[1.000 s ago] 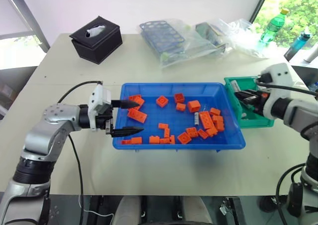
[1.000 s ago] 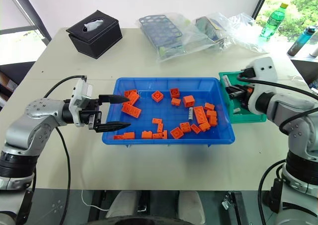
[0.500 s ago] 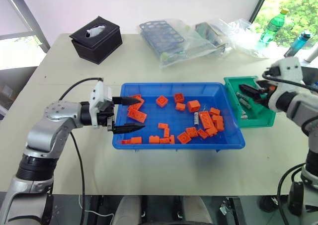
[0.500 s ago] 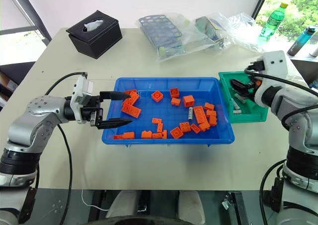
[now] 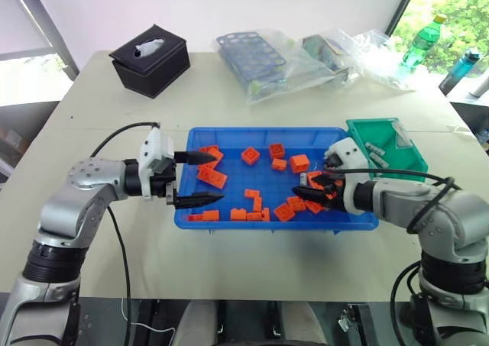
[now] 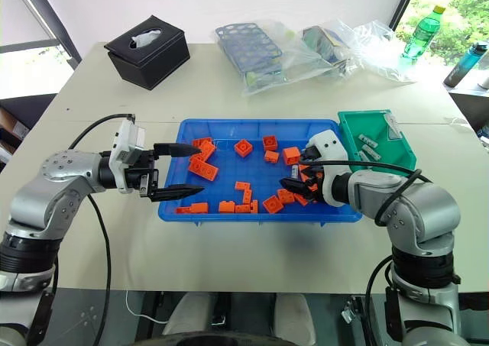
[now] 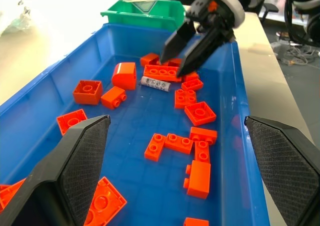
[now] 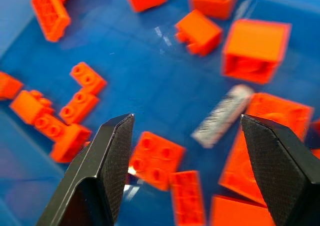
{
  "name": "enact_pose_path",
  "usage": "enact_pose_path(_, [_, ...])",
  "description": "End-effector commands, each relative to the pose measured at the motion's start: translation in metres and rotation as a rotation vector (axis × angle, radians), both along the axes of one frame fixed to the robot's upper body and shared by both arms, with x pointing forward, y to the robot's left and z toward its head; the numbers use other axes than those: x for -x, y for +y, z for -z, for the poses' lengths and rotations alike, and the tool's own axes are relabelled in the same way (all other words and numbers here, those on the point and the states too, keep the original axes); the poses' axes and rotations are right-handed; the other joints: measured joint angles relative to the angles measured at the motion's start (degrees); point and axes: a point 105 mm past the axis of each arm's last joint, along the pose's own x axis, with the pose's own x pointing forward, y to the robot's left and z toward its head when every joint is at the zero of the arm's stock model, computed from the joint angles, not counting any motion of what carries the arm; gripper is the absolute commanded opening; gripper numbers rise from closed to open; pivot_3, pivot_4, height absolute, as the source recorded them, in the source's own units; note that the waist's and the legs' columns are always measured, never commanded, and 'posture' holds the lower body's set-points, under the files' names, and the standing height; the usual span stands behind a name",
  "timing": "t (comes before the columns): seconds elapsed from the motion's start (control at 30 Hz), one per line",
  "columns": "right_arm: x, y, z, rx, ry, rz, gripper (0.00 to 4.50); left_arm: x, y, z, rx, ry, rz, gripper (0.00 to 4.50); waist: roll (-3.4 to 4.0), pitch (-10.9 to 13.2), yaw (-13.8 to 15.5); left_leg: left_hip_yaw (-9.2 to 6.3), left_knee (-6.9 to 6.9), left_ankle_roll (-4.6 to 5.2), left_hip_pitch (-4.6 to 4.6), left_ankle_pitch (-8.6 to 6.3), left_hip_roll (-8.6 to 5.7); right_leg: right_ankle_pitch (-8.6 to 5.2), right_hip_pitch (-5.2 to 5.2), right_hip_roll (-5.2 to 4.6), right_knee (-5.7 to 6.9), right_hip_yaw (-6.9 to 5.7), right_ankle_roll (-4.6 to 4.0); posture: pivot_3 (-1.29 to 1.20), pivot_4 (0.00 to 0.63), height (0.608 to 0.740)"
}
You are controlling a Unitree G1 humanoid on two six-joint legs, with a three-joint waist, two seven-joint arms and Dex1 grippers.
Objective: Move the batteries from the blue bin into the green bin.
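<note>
Blue bin [image 5: 359, 221]: sat mid-tabletop [image 5: 92, 117], holding scattered orange bricks [image 5: 211, 178].
Battery in blue bin [image 7: 155, 84]: one silvery cylinder lay among bricks toward the bin's right end.
Green bin [image 5: 409, 159]: touched the blue bin's right end; batteries [image 6: 368, 141] lay inside.
Right gripper [image 7: 179, 57]: fingers spread apart, empty, inside the blue bin just beside the battery.
Left gripper [image 5: 205, 179]: fingers spread apart, empty, over the blue bin's left end.

blue bin [image 5: 359, 220]: bright blue | green bin [image 5: 409, 163]: green | bricks [image 5: 211, 178]: orange | battery [image 7: 155, 84]: silvery-grey, printed
</note>
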Motion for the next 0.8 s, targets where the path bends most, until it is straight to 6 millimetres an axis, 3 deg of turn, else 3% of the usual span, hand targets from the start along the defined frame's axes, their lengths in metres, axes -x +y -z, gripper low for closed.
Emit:
enact_pose_path(0.03, [-0.003,0.005,0.002,-0.017,0.005,0.003,3.47,0.002,0.0,-0.012,0.003,-0.044,0.001,4.5,0.0,0.0,0.04,0.0,0.0,0.0,0.0,0.0,0.0,0.0,0.01,0.0,0.0,0.0,0.0,0.0,0.15,0.716])
enact_pose_path(0.4, [-0.013,0.004,0.016,0.001,0.02,0.036,3.47,0.002,0.0,-0.016,0.0,-0.05,-0.002,4.5,0.0,0.0,0.01,0.0,0.0,-0.01,0.0,0.01,-0.01,0.0,0.0,0.02,0.01,0.0,0.0,0.0,0.15,0.716])
enact_pose_path(0.63, [-0.009,0.004,-0.026,-0.017,-0.094,0.017,3.47,0.004,0.001,-0.014,-0.006,-0.045,-0.003,4.5,0.0,0.0,-0.01,0.0,0.0,-0.01,0.0,0.0,-0.01,0.0,-0.03,0.02,0.02,0.0,0.0,0.0,0.15,0.716])
enact_pose_path(0.8, [0.001,-0.003,-0.016,0.0,-0.05,0.035,3.47,0.003,0.0,-0.013,-0.006,-0.046,-0.001,4.5,0.0,0.0,0.12,-0.01,-0.01,0.02,0.0,-0.01,-0.01,0.0,-0.02,0.01,0.01,0.0,0.0,0.0,0.15,0.716])
